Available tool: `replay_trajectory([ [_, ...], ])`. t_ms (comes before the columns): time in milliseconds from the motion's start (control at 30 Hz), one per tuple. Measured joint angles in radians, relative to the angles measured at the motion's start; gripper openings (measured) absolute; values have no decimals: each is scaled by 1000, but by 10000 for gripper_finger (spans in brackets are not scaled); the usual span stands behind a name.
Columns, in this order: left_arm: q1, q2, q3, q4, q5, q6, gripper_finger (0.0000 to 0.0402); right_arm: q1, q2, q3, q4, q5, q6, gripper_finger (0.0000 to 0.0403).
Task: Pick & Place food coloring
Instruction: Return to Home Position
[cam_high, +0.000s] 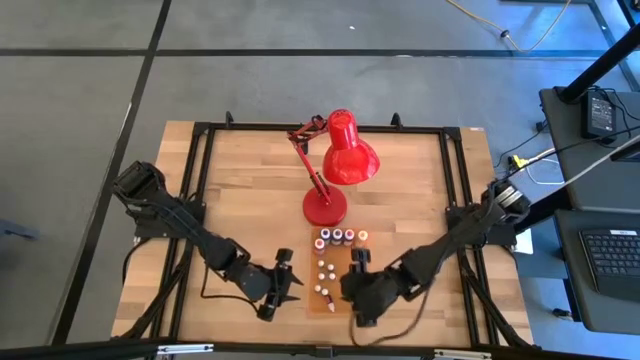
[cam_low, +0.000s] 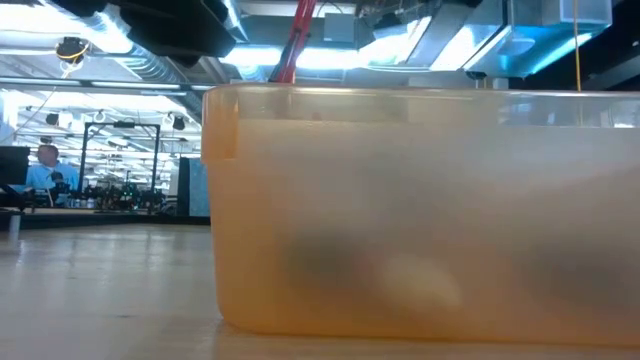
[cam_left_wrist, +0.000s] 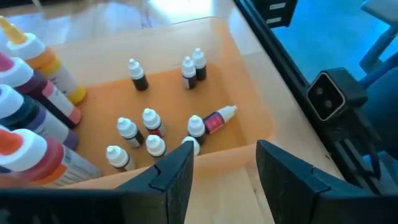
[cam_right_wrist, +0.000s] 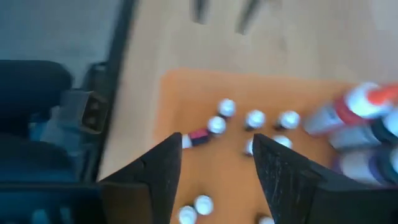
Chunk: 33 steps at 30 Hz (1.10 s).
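Right gripper (cam_right_wrist: 214, 149) is hanging open, empty, over the tray (cam_right_wrist: 186, 99) at the desk's (cam_high: 400, 200) front edge, food coloring bottles (cam_left_wrist: 129, 128) inside. Left gripper (cam_left_wrist: 224, 155) is waiting open alongside. I'm watching for fingers snagging the rim and toppling bottles.

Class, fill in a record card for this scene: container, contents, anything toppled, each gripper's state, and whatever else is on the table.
container: orange bin on the wooden table
small contents: small bottles with white caps, standing inside the bin
toppled: one red-bodied bottle lying on its side in the bin
large contents: large bottles clustered at the bin's end nearest the lamp
left: left gripper open, empty, by the bin's left side
right: right gripper open, empty, by the bin's right side
other: red desk lamp beyond the bin
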Motion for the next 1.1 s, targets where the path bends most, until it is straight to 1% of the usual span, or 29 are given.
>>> replay_trajectory([
  [200,-16,0,0,0,0,0,169,-2,108,200,-288,17,177,173],
  [333,-25,0,0,0,16,2,168,1,158,299,-462,-52,306,159],
  [400,-28,0,0,2,23,2,166,6,164,325,-511,-76,341,155],
  [533,-28,0,0,7,30,2,165,40,164,333,-528,-78,402,150],
  [733,-28,1,0,14,32,2,169,93,162,317,-482,-81,416,150],
  [833,-27,1,0,27,32,2,169,101,161,318,-459,-80,498,150],
  [933,-26,1,0,30,31,2,171,101,161,318,-470,-81,590,150],
  [1033,-26,1,0,30,26,3,171,101,161,318,-499,-81,627,150],
  [1100,-23,1,2,30,27,47,169,102,161,318,-520,-86,641,150],
])
